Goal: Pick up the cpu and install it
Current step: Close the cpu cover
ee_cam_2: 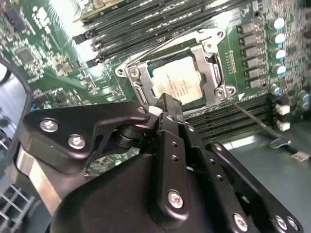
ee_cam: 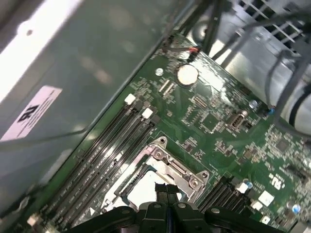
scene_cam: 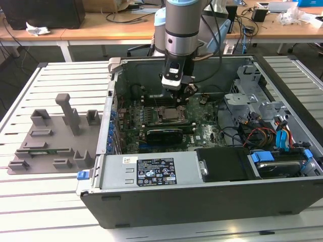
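The cpu [ee_cam_2: 177, 81] already lies in the socket [ee_cam_2: 214, 70], with the gripper [ee_cam: 167, 188] just above the socket, closed on nothing.

A pale slatted table [scene_cam: 50, 212] spreads below the gripper [scene_cam: 177, 96]. Beyond it stand wooden desks [scene_cam: 101, 31] strewn with cables [scene_cam: 123, 15], over dark floor [scene_cam: 17, 63].

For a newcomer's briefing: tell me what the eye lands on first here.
The open computer case lies on the slatted table, with the arm reaching down into it. In the second wrist view the claw hangs close over the cpu, whose silver top shines in the motherboard socket. Grey fixture blocks sit at the exterior view's left.
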Controlling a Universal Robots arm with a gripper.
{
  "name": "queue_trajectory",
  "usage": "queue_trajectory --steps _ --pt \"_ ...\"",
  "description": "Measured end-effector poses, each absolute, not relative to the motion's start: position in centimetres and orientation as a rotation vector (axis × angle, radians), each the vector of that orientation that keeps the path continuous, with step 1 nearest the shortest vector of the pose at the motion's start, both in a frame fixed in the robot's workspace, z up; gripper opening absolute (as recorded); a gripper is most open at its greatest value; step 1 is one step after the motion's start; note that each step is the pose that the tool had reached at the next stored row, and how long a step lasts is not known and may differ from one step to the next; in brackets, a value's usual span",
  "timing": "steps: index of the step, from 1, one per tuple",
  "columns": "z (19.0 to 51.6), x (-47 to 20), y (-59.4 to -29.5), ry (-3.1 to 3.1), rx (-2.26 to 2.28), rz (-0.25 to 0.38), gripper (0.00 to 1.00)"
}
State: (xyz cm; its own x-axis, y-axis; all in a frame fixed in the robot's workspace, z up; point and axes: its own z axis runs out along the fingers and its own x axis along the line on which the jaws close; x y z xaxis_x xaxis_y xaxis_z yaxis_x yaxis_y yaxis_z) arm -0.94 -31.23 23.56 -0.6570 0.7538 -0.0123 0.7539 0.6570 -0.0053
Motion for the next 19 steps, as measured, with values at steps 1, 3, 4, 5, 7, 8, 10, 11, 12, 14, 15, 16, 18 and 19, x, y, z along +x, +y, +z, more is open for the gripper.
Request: queue_trajectory --steps 1,3,4,5,7,8,10,11,12,14,15,16,18,19 --pt "23.55 -0.94 -31.23 2.869 1.257 -0.015 0.11" --pt "23.55 -0.94 -31.23 2.894 1.197 -0.015 0.11" --pt "23.55 -0.94 -31.23 2.906 1.168 -0.015 0.11" --pt "23.55 -0.94 -31.23 2.924 1.122 -0.015 0.11" --pt "23.54 -0.94 -31.23 2.951 1.048 -0.014 0.11" --pt "23.54 -0.94 -31.23 2.960 1.021 -0.014 0.11" --pt "23.53 -0.94 -31.23 2.982 0.956 -0.014 0.11" --pt "23.53 -0.94 -31.23 2.990 0.930 -0.014 0.11" --pt "23.52 -0.94 -31.23 2.998 0.903 -0.014 0.11" --pt "23.52 -0.94 -31.23 3.014 0.848 -0.013 0.11" --pt "23.51 -0.94 -31.23 3.021 0.821 -0.013 0.11" --pt "23.51 -0.94 -31.23 3.030 0.790 -0.013 0.11" --pt "23.50 -0.94 -31.23 3.046 0.725 -0.013 0.11" --pt "23.49 -0.94 -31.23 3.055 0.683 -0.012 0.11"
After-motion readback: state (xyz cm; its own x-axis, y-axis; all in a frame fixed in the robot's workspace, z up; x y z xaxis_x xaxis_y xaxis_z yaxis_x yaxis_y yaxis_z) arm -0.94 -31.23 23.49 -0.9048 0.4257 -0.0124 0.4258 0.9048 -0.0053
